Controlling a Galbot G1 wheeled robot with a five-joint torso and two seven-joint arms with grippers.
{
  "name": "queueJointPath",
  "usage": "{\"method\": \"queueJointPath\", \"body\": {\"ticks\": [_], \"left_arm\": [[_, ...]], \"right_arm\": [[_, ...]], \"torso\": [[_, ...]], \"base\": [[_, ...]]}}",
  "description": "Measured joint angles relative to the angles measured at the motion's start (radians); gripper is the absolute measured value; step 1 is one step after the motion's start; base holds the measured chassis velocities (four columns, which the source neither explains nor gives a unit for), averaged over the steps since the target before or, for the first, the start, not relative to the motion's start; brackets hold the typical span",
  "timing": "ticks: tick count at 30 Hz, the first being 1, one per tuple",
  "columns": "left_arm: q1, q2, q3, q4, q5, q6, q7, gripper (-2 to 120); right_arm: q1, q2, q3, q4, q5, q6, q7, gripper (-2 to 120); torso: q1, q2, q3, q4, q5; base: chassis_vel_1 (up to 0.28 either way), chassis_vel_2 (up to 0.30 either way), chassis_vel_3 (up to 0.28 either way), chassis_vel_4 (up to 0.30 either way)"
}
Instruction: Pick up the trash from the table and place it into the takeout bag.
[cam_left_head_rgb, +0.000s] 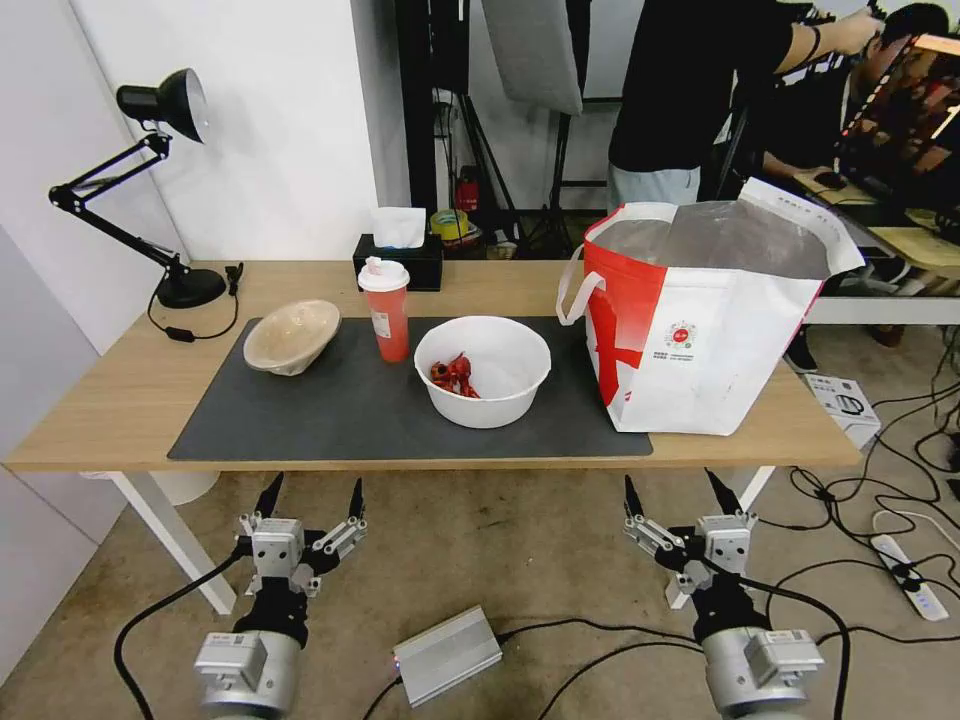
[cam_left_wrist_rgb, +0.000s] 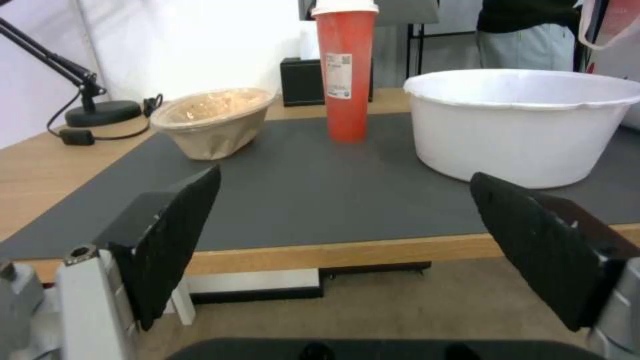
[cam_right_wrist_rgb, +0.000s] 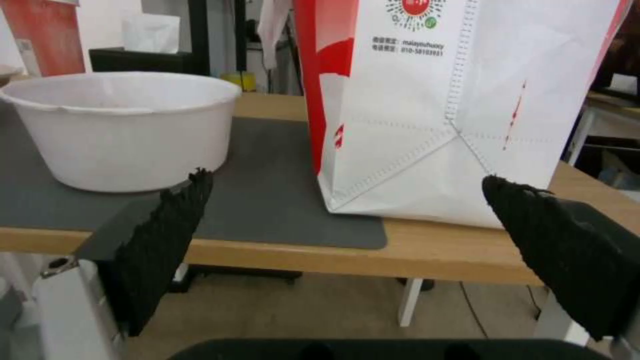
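On the table (cam_left_head_rgb: 100, 410) a dark grey mat (cam_left_head_rgb: 340, 415) carries the trash: a beige pulp bowl (cam_left_head_rgb: 292, 336) (cam_left_wrist_rgb: 212, 120) at the left, a tall red cup (cam_left_head_rgb: 387, 311) (cam_left_wrist_rgb: 345, 75) with a white lid in the middle, and a white round bowl (cam_left_head_rgb: 483, 369) (cam_left_wrist_rgb: 527, 125) (cam_right_wrist_rgb: 123, 127) holding red scraps. The takeout bag (cam_left_head_rgb: 705, 315) (cam_right_wrist_rgb: 460, 100), white and red with foil lining, stands open at the table's right. My left gripper (cam_left_head_rgb: 310, 492) (cam_left_wrist_rgb: 343, 250) and right gripper (cam_left_head_rgb: 675, 490) (cam_right_wrist_rgb: 347, 250) are held open in front of the table's front edge, a little higher than its top, both empty.
A black desk lamp (cam_left_head_rgb: 150, 190) stands at the table's back left and a black tissue box (cam_left_head_rgb: 400, 258) behind the cup. A silver box (cam_left_head_rgb: 447, 655), cables and a power strip (cam_left_head_rgb: 905, 575) lie on the floor. A person stands behind the bag.
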Motion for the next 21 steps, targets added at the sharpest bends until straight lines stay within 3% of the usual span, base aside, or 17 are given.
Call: {"method": "queueJointPath", "body": {"ticks": [14,19,21], "left_arm": [[-0.001,0.004,0.004,-0.004,-0.005,0.005,-0.009,100],[-0.011,0.047,0.046,-0.046,-0.054,0.056,-0.095,100],[-0.025,0.097,0.094,-0.095,-0.11,0.116,-0.193,100]], "right_arm": [[0.0,-0.007,0.0,0.001,0.003,-0.003,0.001,100],[0.001,-0.039,0.002,0.017,0.023,-0.021,0.009,100],[0.008,-0.119,0.011,0.063,0.076,-0.069,0.034,100]], "torso": [[0.0,0.0,0.0,0.0,0.0],[0.0,0.0,0.0,-0.0001,0.0003],[0.0,0.0,0.0,0.0,0.0001]], "base": [[0.0,0.0,0.0,0.0],[0.0,0.0,0.0,0.0],[0.0,0.0,0.0,0.0]]}}
